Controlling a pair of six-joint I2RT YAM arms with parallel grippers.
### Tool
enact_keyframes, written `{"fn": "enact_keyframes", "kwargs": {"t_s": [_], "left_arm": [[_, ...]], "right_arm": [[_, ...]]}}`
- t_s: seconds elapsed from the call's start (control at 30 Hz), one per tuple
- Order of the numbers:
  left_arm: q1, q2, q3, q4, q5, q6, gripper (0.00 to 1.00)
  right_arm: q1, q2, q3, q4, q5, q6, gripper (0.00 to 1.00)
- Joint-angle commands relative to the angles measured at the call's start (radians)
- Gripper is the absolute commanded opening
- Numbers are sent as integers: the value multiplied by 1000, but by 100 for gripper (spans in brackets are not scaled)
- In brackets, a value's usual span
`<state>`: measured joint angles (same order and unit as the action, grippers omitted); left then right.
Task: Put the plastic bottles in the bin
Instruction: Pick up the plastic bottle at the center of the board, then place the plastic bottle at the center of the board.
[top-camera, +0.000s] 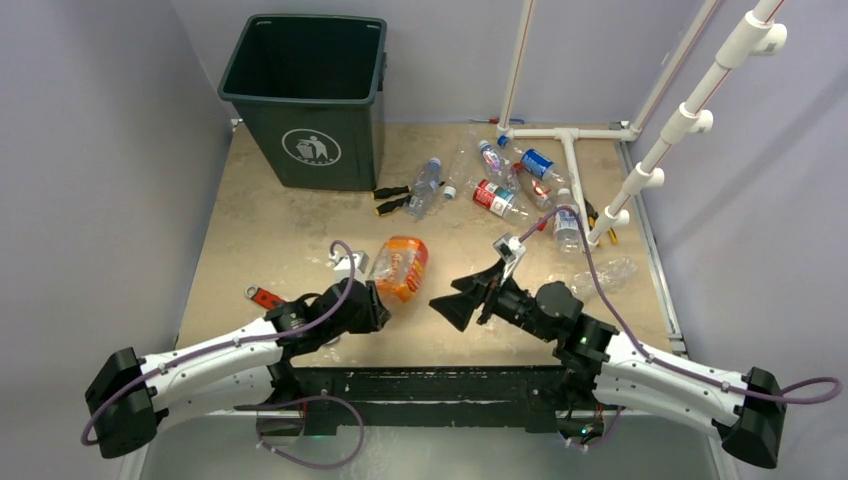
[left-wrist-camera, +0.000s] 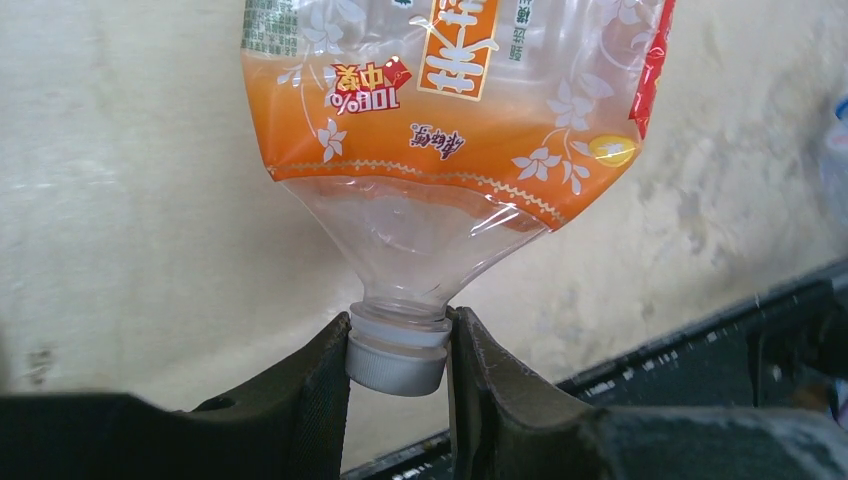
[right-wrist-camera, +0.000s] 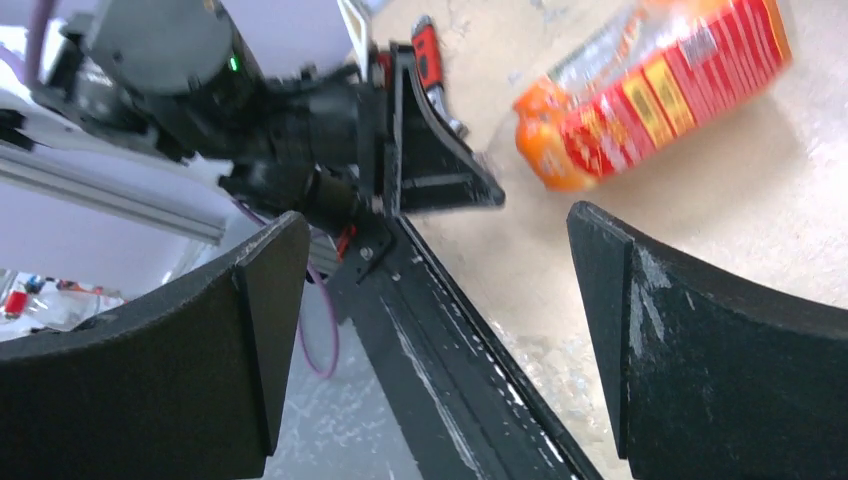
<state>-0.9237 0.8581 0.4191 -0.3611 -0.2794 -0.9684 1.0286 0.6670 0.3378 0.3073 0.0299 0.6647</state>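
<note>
Pickup step, I judge: left gripper (left-wrist-camera: 398, 345) pinching the orange-labelled bottle (top-camera: 402, 268) by its white cap (left-wrist-camera: 397, 368), centre of the top view; right gripper (top-camera: 452, 306) jaws spread, empty; next calls for lifting and carrying to the right gripper.

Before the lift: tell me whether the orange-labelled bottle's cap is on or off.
On. A white cap closes the orange-labelled bottle, clamped in the left hand.
</note>
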Motion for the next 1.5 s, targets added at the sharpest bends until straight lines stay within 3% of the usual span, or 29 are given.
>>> {"fn": "enact_keyframes", "kwargs": {"t_s": [0.0, 0.13, 0.23, 0.4, 0.57, 0.7, 0.83, 1.0, 1.27, 1.47], "left_arm": [[-110, 35, 97, 112, 24, 132, 0], [-220, 100, 175, 140, 8, 221, 0], [-334, 192, 277, 66, -108, 315, 0], [-470, 255, 310, 63, -290, 405, 0], [-483, 174, 203, 155, -364, 471, 0], [-483, 88, 98, 259, -333, 546, 0], [-484, 107, 99, 270, -250, 559, 0], [-527, 152, 106, 264, -319, 570, 0], [-552, 70, 17, 346, -372, 670, 0], [-552, 137, 68, 388, -363, 766, 0]], "right_arm": [[2, 23, 156, -139, 108, -38, 99], [1, 116, 275, -289, 244, -34, 99], [-8, 145, 323, -385, 390, -23, 99], [-73, 105, 338, -426, 425, -34, 99], [-163, 62, 354, -492, 428, -58, 99], [-224, 91, 349, -484, 371, -92, 99], [-230, 174, 337, -439, 305, -94, 99], [-244, 214, 316, -383, 196, -107, 99], [-322, 194, 304, -418, 115, -155, 99], [-338, 286, 333, -397, 137, -155, 99]]}}
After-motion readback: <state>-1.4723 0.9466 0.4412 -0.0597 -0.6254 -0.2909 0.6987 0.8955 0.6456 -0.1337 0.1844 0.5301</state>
